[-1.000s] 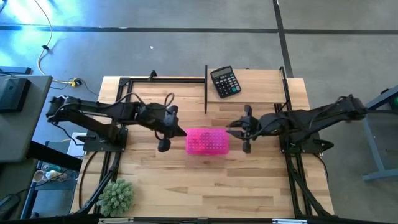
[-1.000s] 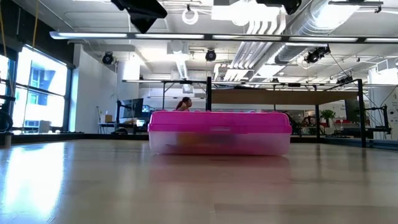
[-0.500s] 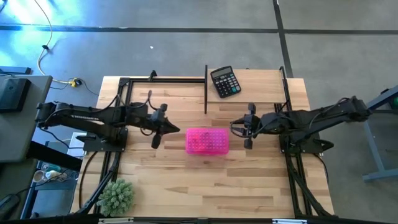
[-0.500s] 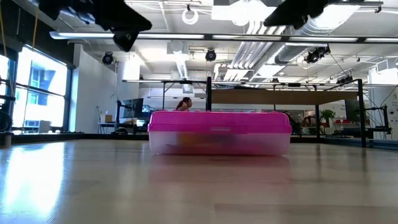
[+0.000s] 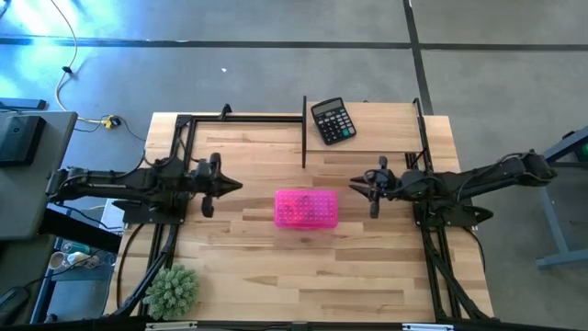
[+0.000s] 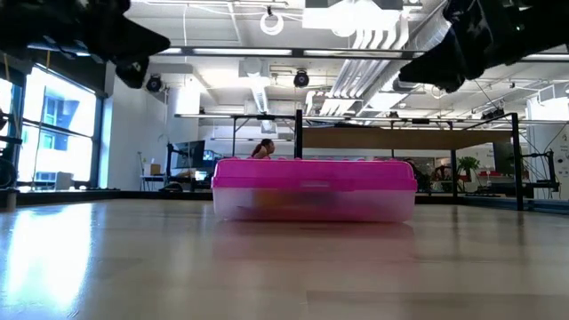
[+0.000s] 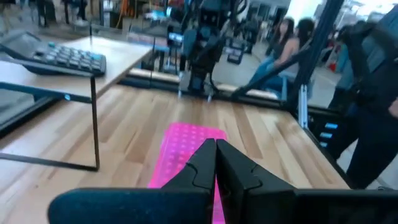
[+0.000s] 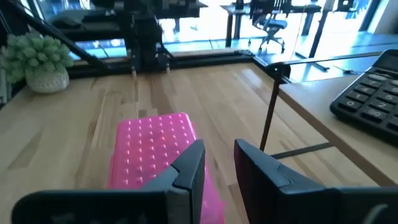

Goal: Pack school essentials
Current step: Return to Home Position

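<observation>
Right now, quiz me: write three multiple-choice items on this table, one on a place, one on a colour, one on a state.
1. Relative to the left claw and the right claw, the box lies
A. between them, touched by neither
B. held in the left one
C. under the right one

2. The box's lid is
A. green
B. pink
C. black

3. The right claw's fingers are
A. shut on the box
B. shut and empty
C. open and empty

Answers:
1 A: the high view shows bare table on each side of the box.
2 B: every view shows it pink.
3 C: the right wrist view shows a gap between the fingers with nothing held in it.
</observation>
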`<control>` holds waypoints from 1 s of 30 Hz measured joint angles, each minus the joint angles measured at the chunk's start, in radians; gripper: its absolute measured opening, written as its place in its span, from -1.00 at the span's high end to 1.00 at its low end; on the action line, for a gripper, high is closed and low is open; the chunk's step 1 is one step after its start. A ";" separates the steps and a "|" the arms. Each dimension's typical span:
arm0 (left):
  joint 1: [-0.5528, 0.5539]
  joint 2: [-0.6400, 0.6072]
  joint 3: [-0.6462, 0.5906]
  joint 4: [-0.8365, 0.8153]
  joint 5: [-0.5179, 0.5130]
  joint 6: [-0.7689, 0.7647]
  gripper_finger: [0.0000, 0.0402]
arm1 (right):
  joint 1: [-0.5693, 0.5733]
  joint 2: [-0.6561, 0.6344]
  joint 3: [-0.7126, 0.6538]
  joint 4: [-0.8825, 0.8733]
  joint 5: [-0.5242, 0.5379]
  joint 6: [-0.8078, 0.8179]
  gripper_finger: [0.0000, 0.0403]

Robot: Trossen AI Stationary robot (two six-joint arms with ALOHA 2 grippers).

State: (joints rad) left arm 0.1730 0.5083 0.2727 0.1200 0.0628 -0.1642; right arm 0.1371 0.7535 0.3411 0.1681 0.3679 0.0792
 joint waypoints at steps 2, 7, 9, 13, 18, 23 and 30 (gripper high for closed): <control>0.000 -0.072 -0.033 0.000 0.000 -0.001 1.00 | 0.000 -0.040 -0.031 0.018 0.000 0.000 0.60; 0.000 -0.237 -0.113 -0.002 0.000 -0.002 1.00 | 0.000 -0.144 -0.128 0.084 0.000 -0.006 0.60; 0.000 -0.293 -0.137 -0.005 0.001 -0.014 1.00 | 0.000 -0.182 -0.169 0.118 0.000 -0.003 0.60; 0.000 -0.388 -0.189 -0.005 0.004 -0.016 1.00 | 0.000 -0.259 -0.259 0.187 0.000 -0.001 0.60; 0.000 -0.462 -0.252 0.005 0.006 -0.016 1.00 | 0.000 -0.350 -0.331 0.221 0.000 0.026 0.60; -0.003 -0.493 -0.263 -0.024 0.004 -0.016 1.00 | 0.000 -0.394 -0.331 0.166 0.000 0.028 0.60; -0.005 -0.494 -0.261 -0.019 -0.004 0.093 1.00 | 0.001 -0.395 -0.331 0.139 0.000 -0.008 0.60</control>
State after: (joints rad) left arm 0.1677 0.0139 0.0113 0.1007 0.0583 -0.0714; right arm 0.1379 0.3586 0.0105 0.3071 0.3677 0.0711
